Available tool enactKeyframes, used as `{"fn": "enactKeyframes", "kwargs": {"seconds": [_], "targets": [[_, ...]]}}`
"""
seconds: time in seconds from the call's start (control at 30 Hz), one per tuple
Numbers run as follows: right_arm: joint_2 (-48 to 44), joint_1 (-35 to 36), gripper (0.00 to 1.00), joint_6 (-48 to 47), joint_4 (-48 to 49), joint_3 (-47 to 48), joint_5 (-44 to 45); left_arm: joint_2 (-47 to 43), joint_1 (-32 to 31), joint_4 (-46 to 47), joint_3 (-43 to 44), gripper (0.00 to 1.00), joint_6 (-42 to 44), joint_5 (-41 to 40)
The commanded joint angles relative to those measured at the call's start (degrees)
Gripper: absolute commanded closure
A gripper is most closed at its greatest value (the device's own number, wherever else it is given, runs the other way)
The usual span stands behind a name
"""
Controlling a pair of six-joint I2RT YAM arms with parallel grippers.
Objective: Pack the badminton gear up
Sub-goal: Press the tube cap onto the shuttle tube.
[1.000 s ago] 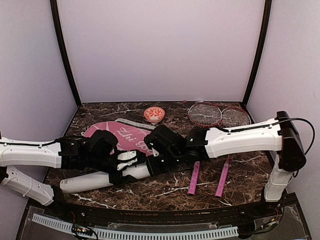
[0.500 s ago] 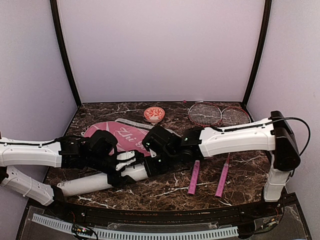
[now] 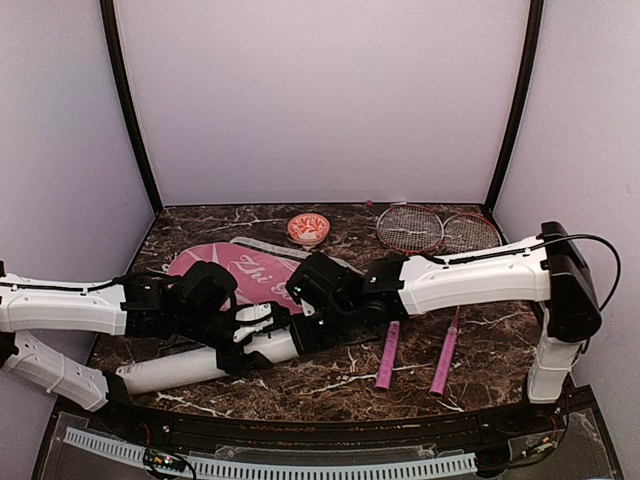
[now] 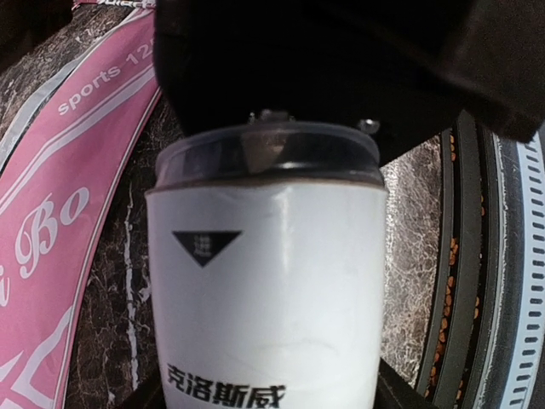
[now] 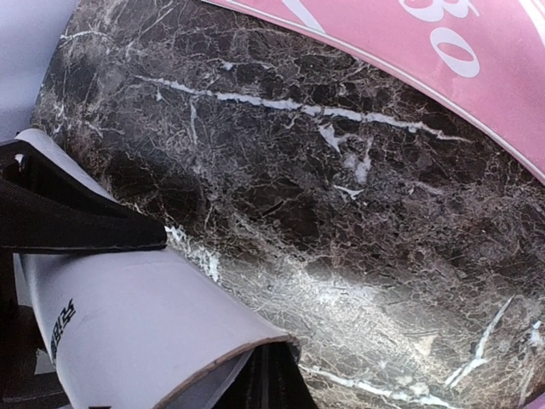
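The long white tube [image 3: 190,362] lies along the near left of the table. My left gripper [image 3: 246,334] is shut around it near its right end; in the left wrist view the tube [image 4: 264,281] fills the space between the fingers [image 4: 397,397]. A clear collar [image 4: 266,155] tops its end. My right gripper [image 3: 312,324] is shut, its dark tips [image 5: 274,383] at the rim of the tube's mouth [image 5: 223,362]. Two red-framed rackets [image 3: 410,228] [image 3: 471,233] lie at the right, pink handles [image 3: 387,356] toward me. The pink cover [image 3: 248,272] lies behind the tube.
A small red-and-white bowl [image 3: 308,229] stands at the back centre. The pink cover [image 4: 60,213] runs close along the tube's far side. The black front rail [image 4: 477,281] of the table is close on the tube's other side. Purple walls enclose the table.
My right gripper has slid a little to the left. The left arm and the tube have barely moved.
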Motion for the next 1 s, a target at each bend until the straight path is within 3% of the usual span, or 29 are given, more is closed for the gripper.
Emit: {"fn": "enactKeyframes", "kwargs": {"seconds": [0.0,0.3,0.53,0.77,0.97], "targets": [[-4.95,2.03,0.92,-0.01,12.29,-0.81,0.40,0.36,-1.81,12.98,2.75,0.37,1.63,2.09],[-13.84,0.16,0.83,0.54,2.75,-6.80,6.84,-1.12,-1.79,12.13,2.38,0.37,2.80,-0.95],[-20.21,-1.40,0.79,1.97,1.99,-11.46,8.61,-1.39,-1.78,12.25,2.39,0.37,2.56,-1.39],[-26.51,-2.93,0.73,3.65,12.75,-20.93,3.57,-1.74,-1.81,12.57,2.32,0.37,2.34,-1.40],[-32.78,-3.24,0.54,3.15,29.09,-28.93,-2.92,-2.26,-1.81,12.77,2.09,0.37,2.31,-0.98]]}}
